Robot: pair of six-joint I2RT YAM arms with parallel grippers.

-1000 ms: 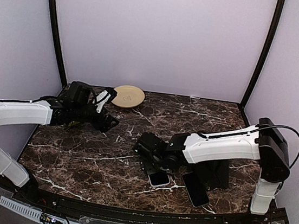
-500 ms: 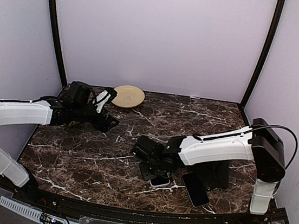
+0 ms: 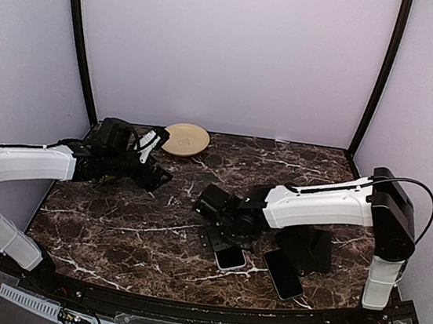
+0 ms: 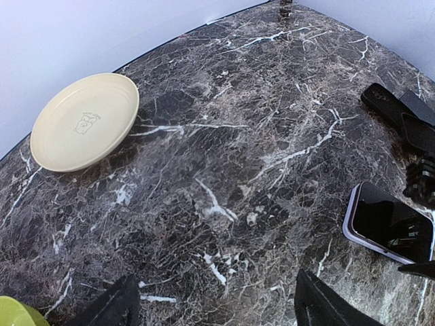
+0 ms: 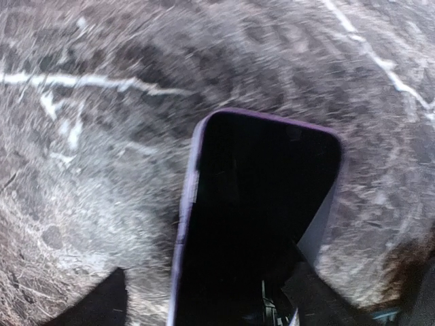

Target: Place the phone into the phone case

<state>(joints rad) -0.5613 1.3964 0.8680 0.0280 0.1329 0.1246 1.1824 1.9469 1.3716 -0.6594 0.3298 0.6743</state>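
A lavender phone case (image 3: 230,257) lies flat on the marble near the front middle. The phone (image 5: 258,204) fills it, glossy black face up. A pale strip of the case (image 5: 319,224) shows along the phone's right side. My right gripper (image 3: 220,239) hovers at the case's far-left end, open, its fingers (image 5: 109,302) spread on either side of the case's near end (image 5: 178,272). The same case (image 4: 350,221) appears at the right edge of the left wrist view. My left gripper (image 3: 159,175) is open over bare marble at the back left, nothing between its fingers (image 4: 112,307).
A cream plate (image 3: 186,139) sits at the back of the table (image 3: 113,228). A second flat black slab, like a phone (image 3: 282,274), lies right of the case. A black stand (image 3: 310,247) is behind it. A yellow-green object (image 4: 12,314) is at the left wrist view's corner.
Half a second ago my right gripper was low over the case and hid most of it. It has since shifted a little, showing the phone again. The left arm has not moved.
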